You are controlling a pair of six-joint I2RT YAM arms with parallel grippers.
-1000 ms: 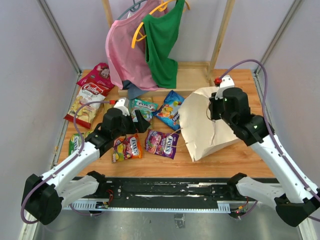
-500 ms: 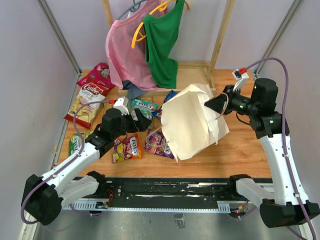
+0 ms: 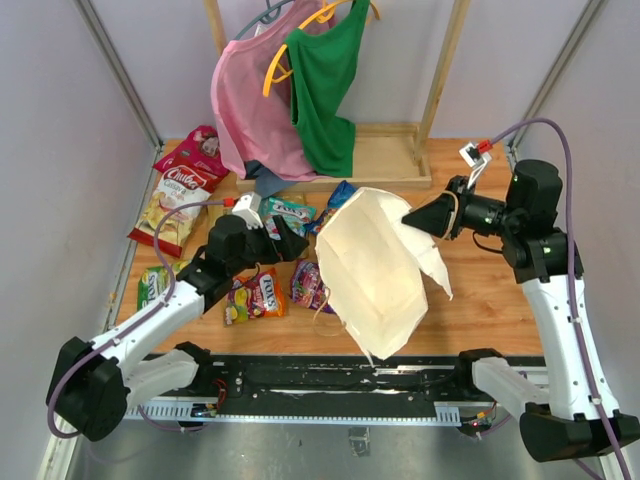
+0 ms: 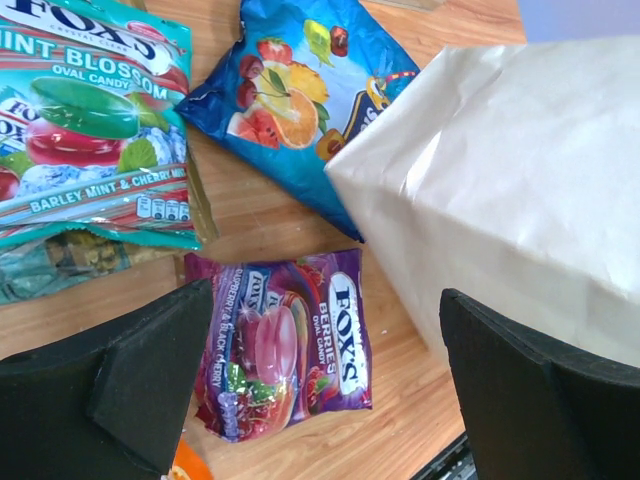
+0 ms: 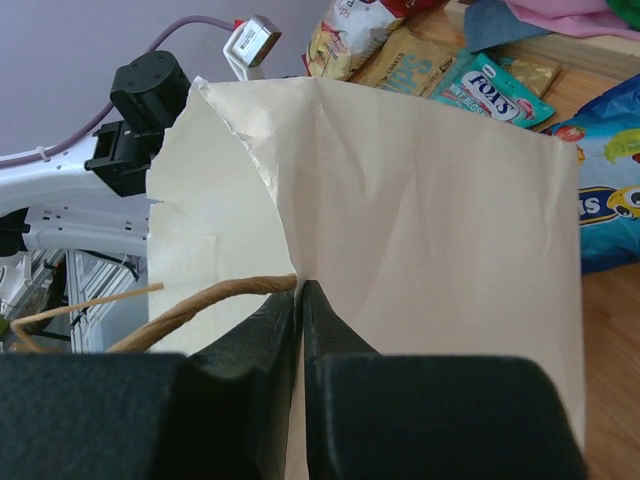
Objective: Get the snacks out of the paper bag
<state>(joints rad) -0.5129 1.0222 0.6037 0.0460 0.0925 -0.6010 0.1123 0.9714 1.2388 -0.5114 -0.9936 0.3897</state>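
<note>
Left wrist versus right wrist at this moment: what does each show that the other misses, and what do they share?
Only the left wrist view: the purple Fox's berries packet, seen below the wide-open left end effector. Only the right wrist view: the right end effector pinched on an edge of the paper bag beside its twisted handle, with the left arm beyond. Both: the paper bag, the teal mint packet and the blue fruit packet.

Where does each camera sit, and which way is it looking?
Top external: high behind the arms, looking down at the table; both arms show.
Left wrist: on that arm, looking down past open left fingers at the purple packet.
Right wrist: on that arm, looking along right fingers pinching the paper bag.
Shared: all see the paper bag.
</note>
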